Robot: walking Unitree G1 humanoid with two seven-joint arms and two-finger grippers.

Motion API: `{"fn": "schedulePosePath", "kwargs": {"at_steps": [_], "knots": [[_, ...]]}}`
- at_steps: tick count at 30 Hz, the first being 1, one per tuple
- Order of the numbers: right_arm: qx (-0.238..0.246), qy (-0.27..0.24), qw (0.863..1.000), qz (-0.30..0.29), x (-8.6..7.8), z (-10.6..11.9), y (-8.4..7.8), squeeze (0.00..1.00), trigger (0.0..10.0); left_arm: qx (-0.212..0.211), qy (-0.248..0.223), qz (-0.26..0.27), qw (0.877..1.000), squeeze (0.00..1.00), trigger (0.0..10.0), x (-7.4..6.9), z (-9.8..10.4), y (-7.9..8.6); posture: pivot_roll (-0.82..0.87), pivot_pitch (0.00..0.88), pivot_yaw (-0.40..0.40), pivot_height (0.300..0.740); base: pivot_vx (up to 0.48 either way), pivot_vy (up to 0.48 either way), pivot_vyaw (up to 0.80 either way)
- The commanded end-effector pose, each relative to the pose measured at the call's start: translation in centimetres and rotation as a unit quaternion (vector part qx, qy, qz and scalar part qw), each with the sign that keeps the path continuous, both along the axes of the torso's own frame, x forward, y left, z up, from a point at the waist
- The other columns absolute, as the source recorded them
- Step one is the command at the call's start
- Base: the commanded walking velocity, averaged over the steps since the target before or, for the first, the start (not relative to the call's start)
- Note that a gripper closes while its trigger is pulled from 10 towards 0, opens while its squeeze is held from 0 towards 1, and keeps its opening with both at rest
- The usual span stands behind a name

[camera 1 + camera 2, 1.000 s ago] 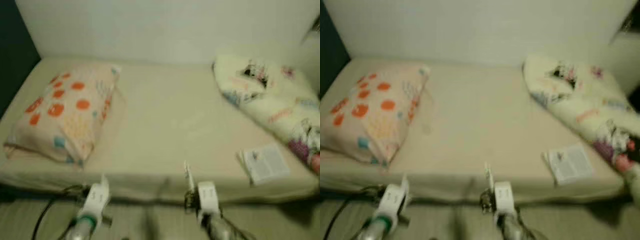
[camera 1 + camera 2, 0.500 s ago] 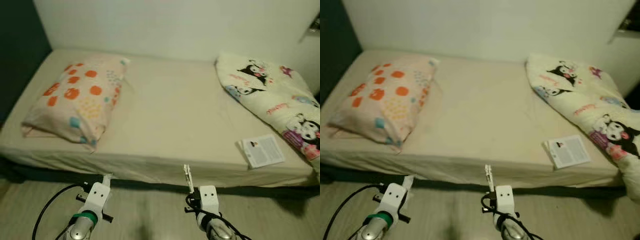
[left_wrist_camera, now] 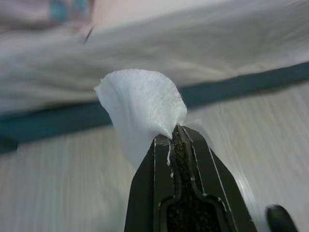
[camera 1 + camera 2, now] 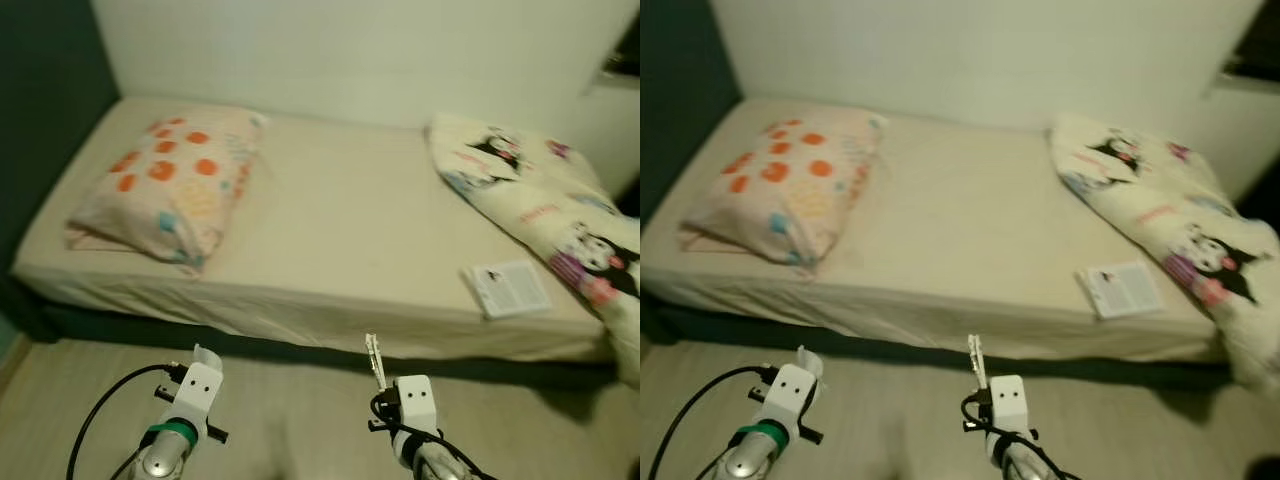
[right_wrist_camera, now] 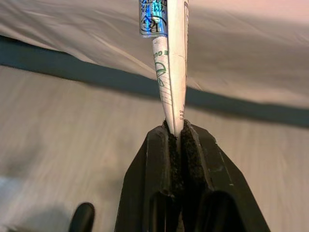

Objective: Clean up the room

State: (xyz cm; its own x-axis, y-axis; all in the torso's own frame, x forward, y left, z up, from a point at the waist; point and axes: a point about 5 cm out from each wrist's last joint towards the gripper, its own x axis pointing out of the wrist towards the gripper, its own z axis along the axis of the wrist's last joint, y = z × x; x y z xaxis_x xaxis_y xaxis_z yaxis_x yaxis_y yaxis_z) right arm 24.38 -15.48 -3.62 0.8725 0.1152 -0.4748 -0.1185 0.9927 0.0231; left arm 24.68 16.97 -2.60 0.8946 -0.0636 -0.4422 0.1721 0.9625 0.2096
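My left gripper point(image 3: 175, 133) is shut on a crumpled white tissue point(image 3: 140, 104), which sticks up above the left wrist point(image 4: 205, 356) low in the eye views. My right gripper point(image 5: 176, 130) is shut on a flat white printed wrapper point(image 5: 170, 67) that stands upright point(image 4: 374, 360) over the right wrist. Both arms are held low over the wooden floor point(image 4: 300, 410), in front of the bed point(image 4: 340, 230). On the bed lie a pillow with orange dots point(image 4: 170, 180), a cartoon-print blanket point(image 4: 540, 200) and an open booklet point(image 4: 508, 288).
The bed runs along a pale wall point(image 4: 350, 50), with a dark headboard point(image 4: 40, 120) at its left end. A dark bed frame shows under the mattress edge. A black cable point(image 4: 100, 410) loops beside my left arm.
The camera has drawn back and turned left, so the bed sits higher and farther in the picture and more floor shows. Both grippers keep their holds.
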Motion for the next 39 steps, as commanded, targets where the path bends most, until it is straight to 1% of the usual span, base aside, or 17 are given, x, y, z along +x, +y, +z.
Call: {"fn": "schedulePosePath", "kwargs": {"at_steps": [1, 2, 3, 5, 7, 10, 12, 13, 16, 17, 21, 24, 29, 34, 39], "knots": [[-0.006, -0.022, 1.000, 0.004, 0.7, 0.7, -0.1, 0.00, 10.0, -0.016, -0.001, 0.000, 1.000, 0.00, 10.0, 0.6, 0.4, -0.5, 0.03, 0.000, -0.020, 0.740, 0.000, 0.000, 0.79], [0.000, -0.045, 0.999, 0.011, 1.4, 1.5, 0.4, 0.00, 10.0, -0.030, -0.016, -0.004, 0.999, 0.00, 10.0, 1.6, 1.3, -1.2, 0.03, 0.000, -0.020, 0.740, 0.000, 0.000, 0.79], [0.000, -0.045, 0.999, 0.011, 1.4, 1.5, 0.4, 0.00, 10.0, -0.030, -0.016, -0.004, 0.999, 0.00, 10.0, 1.6, 1.3, -1.2, 0.03, 0.000, -0.020, 0.740, 0.000, 0.000, 0.79], [0.009, -0.074, 0.997, 0.026, 2.4, 2.5, 1.5, 0.00, 10.0, -0.040, -0.036, -0.013, 0.998, 0.00, 10.0, 2.7, 2.6, -2.0, 0.03, 0.000, -0.018, 0.740, 0.000, 0.000, 0.78], [0.017, -0.097, 0.994, 0.038, 3.1, 3.4, 2.4, 0.00, 10.0, -0.047, -0.051, -0.025, 0.997, 0.00, 10.0, 3.6, 3.5, -2.6, 0.03, 0.000, -0.016, 0.740, 0.000, 0.000, 0.78], [0.020, -0.105, 0.993, 0.041, 3.3, 3.7, 2.6, 0.00, 10.0, -0.050, -0.056, -0.029, 0.997, 0.00, 10.0, 3.8, 3.9, -2.8, 0.03, 0.000, -0.016, 0.740, 0.000, 0.000, 0.78], [0.032, -0.129, 0.990, 0.043, 3.9, 4.7, 3.3, 0.00, 10.0, -0.065, -0.073, -0.042, 0.994, 0.00, 10.0, 4.6, 5.1, -3.4, 0.03, 0.000, -0.016, 0.740, 0.000, 0.000, 0.77], [0.032, -0.129, 0.990, 0.043, 3.9, 4.7, 3.3, 0.00, 10.0, -0.065, -0.073, -0.042, 0.994, 0.00, 10.0, 4.6, 5.1, -3.4, 0.03, 0.000, -0.016, 0.740, 0.000, 0.000, 0.77], [0.049, -0.164, 0.984, 0.038, 4.8, 6.2, 3.7, 0.00, 10.0, -0.076, -0.104, -0.058, 0.990, 0.00, 10.0, 5.4, 7.1, -4.3, 0.03, 0.000, -0.013, 0.740, 0.000, 0.000, 0.76], [0.053, -0.170, 0.983, 0.034, 5.0, 6.5, 3.7, 0.00, 10.0, -0.073, -0.111, -0.062, 0.989, 0.00, 10.0, 5.5, 7.5, -4.4, 0.03, 0.000, -0.013, 0.740, 0.000, 0.000, 0.76], [0.059, -0.178, 0.982, 0.027, 5.2, 6.9, 3.5, 0.00, 10.0, -0.068, -0.119, -0.065, 0.988, 0.00, 10.0, 5.5, 7.8, -4.4, 0.03, 0.000, -0.013, 0.740, 0.000, 0.000, 0.75], [0.062, -0.187, 0.980, 0.022, 5.4, 7.4, 3.3, 0.00, 10.0, -0.061, -0.123, -0.060, 0.989, 0.00, 10.0, 5.5, 8.1, -4.2, 0.03, 0.000, -0.012, 0.740, 0.000, 0.000, 0.74], [0.064, -0.188, 0.980, 0.022, 5.4, 7.5, 3.4, 0.00, 10.0, -0.060, -0.123, -0.058, 0.989, 0.00, 10.0, 5.5, 8.2, -4.0, 0.03, 0.000, -0.011, 0.740, 0.000, 0.000, 0.74], [0.069, -0.184, 0.980, 0.025, 5.1, 7.3, 3.7, 0.00, 10.0, -0.043, -0.124, -0.065, 0.989, 0.00, 10.0, 5.3, 8.2, -4.1, 0.03, 0.000, -0.007, 0.740, 0.000, 0.000, 0.74], [0.069, -0.181, 0.981, 0.025, 4.9, 7.2, 3.7, 0.00, 10.0, -0.041, -0.120, -0.063, 0.990, 0.00, 10.0, 5.2, 8.2, -4.0, 0.03, 0.000, -0.007, 0.740, 0.000, 0.000, 0.74]]}}
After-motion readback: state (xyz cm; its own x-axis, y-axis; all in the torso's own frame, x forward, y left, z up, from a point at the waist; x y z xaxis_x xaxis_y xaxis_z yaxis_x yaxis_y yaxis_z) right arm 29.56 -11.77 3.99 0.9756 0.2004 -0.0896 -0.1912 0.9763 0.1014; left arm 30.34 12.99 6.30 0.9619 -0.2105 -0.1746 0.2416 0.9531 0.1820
